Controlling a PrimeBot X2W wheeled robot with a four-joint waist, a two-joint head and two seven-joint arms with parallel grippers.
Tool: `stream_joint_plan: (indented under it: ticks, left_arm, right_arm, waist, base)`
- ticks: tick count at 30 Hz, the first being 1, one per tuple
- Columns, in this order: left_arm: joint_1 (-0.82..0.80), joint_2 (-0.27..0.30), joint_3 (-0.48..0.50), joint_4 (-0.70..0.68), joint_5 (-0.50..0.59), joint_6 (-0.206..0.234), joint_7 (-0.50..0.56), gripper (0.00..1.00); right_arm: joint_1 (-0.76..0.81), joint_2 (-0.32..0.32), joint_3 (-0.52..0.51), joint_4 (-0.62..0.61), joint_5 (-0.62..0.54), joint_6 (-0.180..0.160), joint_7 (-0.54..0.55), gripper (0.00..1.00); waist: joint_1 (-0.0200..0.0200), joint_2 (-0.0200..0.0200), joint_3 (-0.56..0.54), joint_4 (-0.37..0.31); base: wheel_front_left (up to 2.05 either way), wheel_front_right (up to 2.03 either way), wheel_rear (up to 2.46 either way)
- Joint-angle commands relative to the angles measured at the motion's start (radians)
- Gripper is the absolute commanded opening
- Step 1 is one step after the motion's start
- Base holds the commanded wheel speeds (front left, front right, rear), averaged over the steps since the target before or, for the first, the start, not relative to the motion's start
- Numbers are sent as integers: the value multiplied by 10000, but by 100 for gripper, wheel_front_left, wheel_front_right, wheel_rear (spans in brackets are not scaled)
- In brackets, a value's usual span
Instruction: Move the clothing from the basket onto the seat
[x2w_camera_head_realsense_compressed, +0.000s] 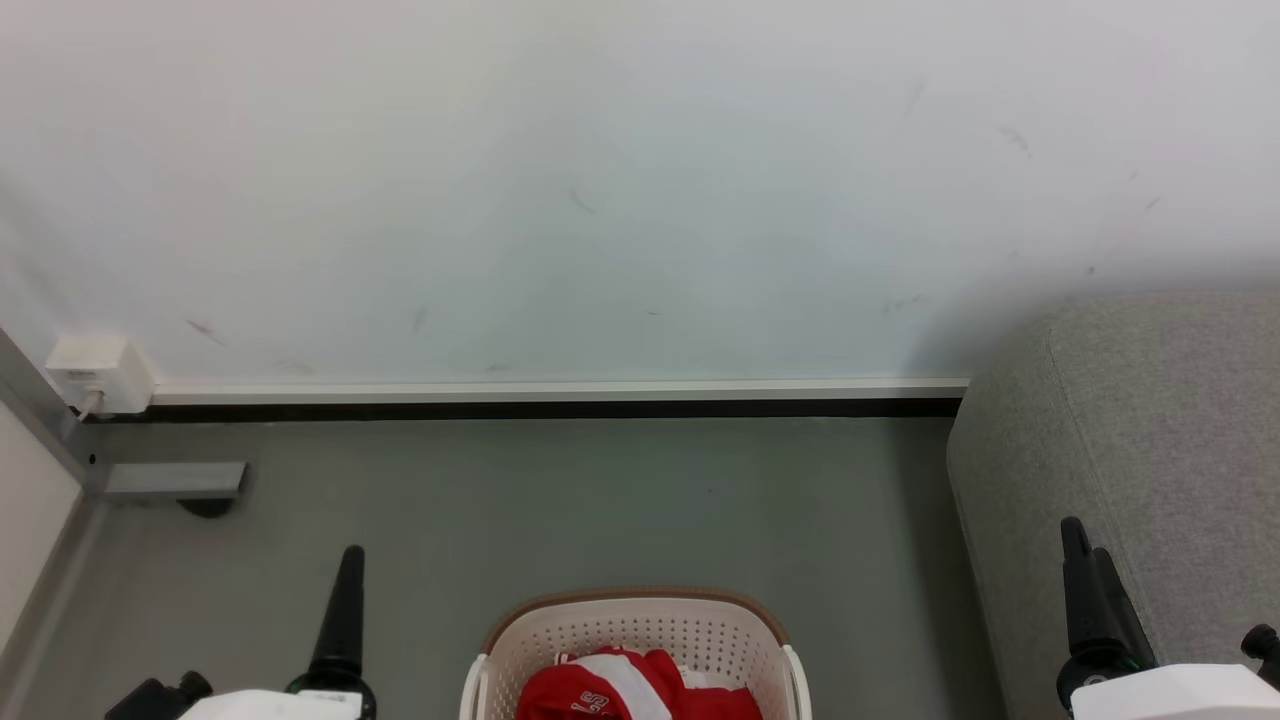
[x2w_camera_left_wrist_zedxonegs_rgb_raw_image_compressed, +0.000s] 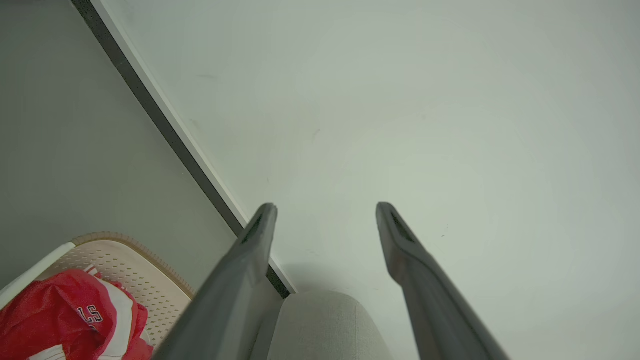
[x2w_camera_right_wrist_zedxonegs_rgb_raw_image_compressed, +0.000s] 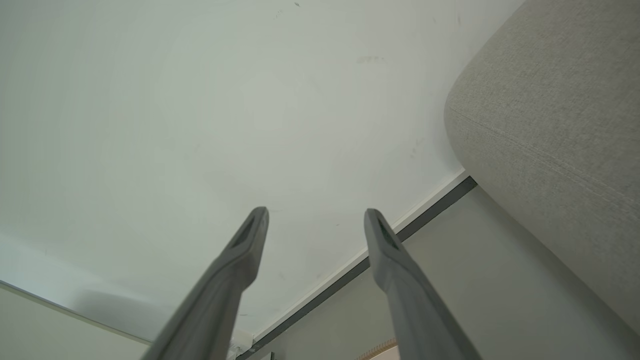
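The cream basket (x2w_camera_head_realsense_compressed: 640, 612) with a brown rim stands on the floor at the bottom centre of the head view. Red and white clothing (x2w_camera_head_realsense_compressed: 625, 690) lies bunched inside it. The light grey seat (x2w_camera_head_realsense_compressed: 1150, 430) fills the right side. My left gripper (x2w_camera_head_realsense_compressed: 350, 560) hangs left of the basket and my right gripper (x2w_camera_head_realsense_compressed: 1085, 540) is in front of the seat's side. In the left wrist view the gripper (x2w_camera_left_wrist_zedxonegs_rgb_raw_image_compressed: 325, 210) is open and empty, with the basket (x2w_camera_left_wrist_zedxonegs_rgb_raw_image_compressed: 135, 250), the clothing (x2w_camera_left_wrist_zedxonegs_rgb_raw_image_compressed: 55, 310) and the seat (x2w_camera_left_wrist_zedxonegs_rgb_raw_image_compressed: 325, 325) below. The right gripper (x2w_camera_right_wrist_zedxonegs_rgb_raw_image_compressed: 316, 214) is open and empty beside the seat (x2w_camera_right_wrist_zedxonegs_rgb_raw_image_compressed: 550, 125).
A pale wall with a white and black baseboard (x2w_camera_head_realsense_compressed: 550, 398) runs behind the basket. A white outlet box (x2w_camera_head_realsense_compressed: 95, 370) and a grey floor bracket (x2w_camera_head_realsense_compressed: 175, 480) sit at the left by a door frame. Grey floor (x2w_camera_head_realsense_compressed: 600, 500) lies between the basket and the wall.
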Motion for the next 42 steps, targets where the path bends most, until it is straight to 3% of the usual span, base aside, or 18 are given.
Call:
stream_joint_plan:
  ticks: [1,13,32,42]
  left_arm:
    - [-42,65,-39,-190,419,41,-120,100]
    - [53,73,-77,-445,2718,234,-506,100]
    - [175,87,-71,-236,6469,400,-1037,100]
    - [257,93,-49,-141,7707,368,-1278,100]
  right_arm:
    - [-41,-114,34,-201,-500,-7,-133,100]
    - [-86,-129,343,-246,-2811,-9,-515,100]
    - [-104,-147,821,-210,-5130,-12,-1046,100]
    - [9,-153,964,73,-6069,-14,-1282,100]
  waist:
    - [-1,-1,0,4]
    - [-1,-1,13,21]
    - [-1,-1,-43,32]
    - [-1,-1,-102,95]
  base:
    - [0,0,0]
    - [0,0,0]
    - [0,0,0]
    - [0,0,0]
